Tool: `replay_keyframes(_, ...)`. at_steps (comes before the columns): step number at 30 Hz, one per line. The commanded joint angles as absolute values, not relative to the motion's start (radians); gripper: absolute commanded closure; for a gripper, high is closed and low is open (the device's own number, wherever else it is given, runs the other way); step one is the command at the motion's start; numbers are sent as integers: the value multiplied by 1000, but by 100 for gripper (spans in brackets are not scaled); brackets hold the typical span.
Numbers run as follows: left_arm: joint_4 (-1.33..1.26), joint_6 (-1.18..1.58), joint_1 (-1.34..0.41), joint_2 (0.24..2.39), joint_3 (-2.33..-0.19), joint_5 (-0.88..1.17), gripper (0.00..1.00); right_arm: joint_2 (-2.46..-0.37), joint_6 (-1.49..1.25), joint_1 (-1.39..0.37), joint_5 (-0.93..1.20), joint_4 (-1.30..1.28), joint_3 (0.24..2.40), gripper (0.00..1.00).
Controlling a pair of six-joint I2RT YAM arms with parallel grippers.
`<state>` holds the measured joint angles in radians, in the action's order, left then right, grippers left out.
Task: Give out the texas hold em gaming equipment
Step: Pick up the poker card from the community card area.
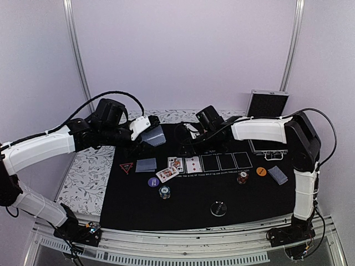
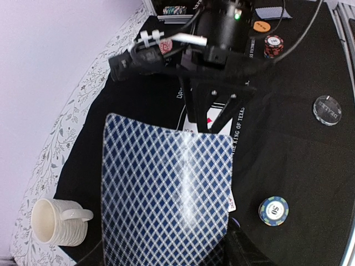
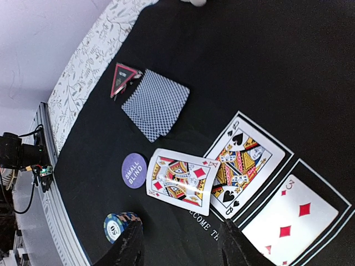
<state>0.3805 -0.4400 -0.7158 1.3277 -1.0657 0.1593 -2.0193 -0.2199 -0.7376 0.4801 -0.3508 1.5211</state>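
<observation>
Dealing the board, I grip the spare cards (image 2: pixel 166 194) in my left gripper (image 1: pixel 148 131) above the black mat (image 1: pixel 183 205). My right gripper (image 3: pixel 180 233) hangs empty, fingers apart, over the king (image 3: pixel 180 180), queen (image 3: pixel 241 166) and three (image 3: pixel 291 219). Next, I judge, a card must land squarely in an empty outlined box (image 1: pixel 226 160); lilac walls (image 1: pixel 183 50) enclose the flowered tablecloth (image 1: pixel 89 172).

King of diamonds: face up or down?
Face up: the king shows its court picture and red diamond pips, flat on the mat.
</observation>
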Motion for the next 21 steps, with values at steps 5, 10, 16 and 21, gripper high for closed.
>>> replay_keyframes(5, 351, -434, -731, 1302, -1071, 147, 50, -2186, -263, -732, 617, -339, 1621, 51)
replay_keyframes(10, 351, -434, -732, 1303, -1069, 149, 50, -2254, -286, -730, 665, -327, 1638, 51)
replay_keyframes(16, 352, -434, -732, 1307, -1069, 150, 50, -2295, -302, -729, 671, -312, 1662, 52)
replay_keyframes(21, 351, -433, -732, 1307, -1071, 156, 50, -2306, -294, -729, 637, -306, 1667, 52)
